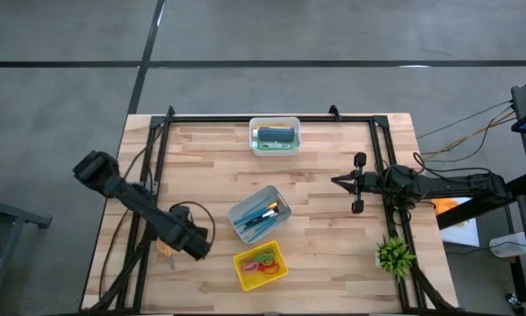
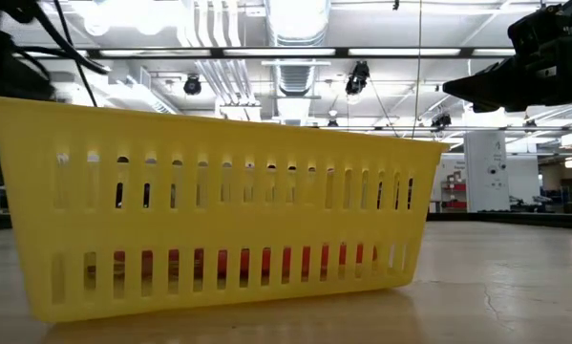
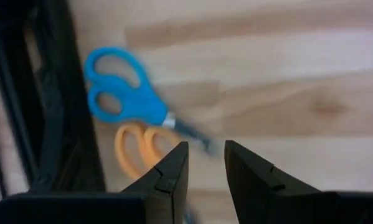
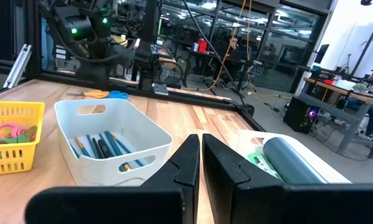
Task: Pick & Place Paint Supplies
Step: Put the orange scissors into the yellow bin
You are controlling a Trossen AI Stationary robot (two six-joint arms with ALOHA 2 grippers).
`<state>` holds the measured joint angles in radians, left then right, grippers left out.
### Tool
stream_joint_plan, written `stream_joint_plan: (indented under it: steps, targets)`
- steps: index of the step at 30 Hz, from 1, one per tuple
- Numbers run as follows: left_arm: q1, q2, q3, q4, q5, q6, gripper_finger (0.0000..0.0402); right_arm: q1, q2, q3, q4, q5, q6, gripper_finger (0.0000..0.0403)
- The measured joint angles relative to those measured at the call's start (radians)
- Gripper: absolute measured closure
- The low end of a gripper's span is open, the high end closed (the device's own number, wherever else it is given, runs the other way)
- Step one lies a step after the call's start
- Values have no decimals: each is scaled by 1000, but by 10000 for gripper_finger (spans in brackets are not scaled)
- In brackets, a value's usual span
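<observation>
High view: thin blue-handled brushes point(image 1: 261, 217) lie in the grey bin point(image 1: 245, 206) mid-worktop point(image 1: 333, 254). Left wrist view: left gripper point(image 3: 205, 163) fingers parted, empty, above scissors point(image 3: 121, 99). Right wrist view: right gripper point(image 4: 200, 155) fingers clenched, empty.

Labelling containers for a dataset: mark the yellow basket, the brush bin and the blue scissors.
yellow basket point(image 1: 241, 276): high view, its left rim.
brush bin point(image 1: 240, 211): high view, its left rim.
blue scissors point(image 3: 125, 102): left wrist view, handle loops.

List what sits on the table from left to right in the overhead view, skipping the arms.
Yellow basket → grey bin of brushes → white bin → green spiky plant.
</observation>
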<state>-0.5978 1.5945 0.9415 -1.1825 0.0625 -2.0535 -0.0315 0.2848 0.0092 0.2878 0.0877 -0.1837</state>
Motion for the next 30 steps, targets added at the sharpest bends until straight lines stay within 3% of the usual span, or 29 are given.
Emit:
stream_joint_plan:
  steps: [14, 20, 30]
  targets:
    - [-206, -80, -5, 47, 53, -80, 297, 0, 0, 0, 0, 0, 0, 388]
    - [-229, -92, -5, 88, 60, -208, 297, 0, 0, 0, 0, 0, 0, 388]
    - [-225, -92, -86, 128, 34, -228, 297, 0, 0, 0, 0, 0, 0, 388]
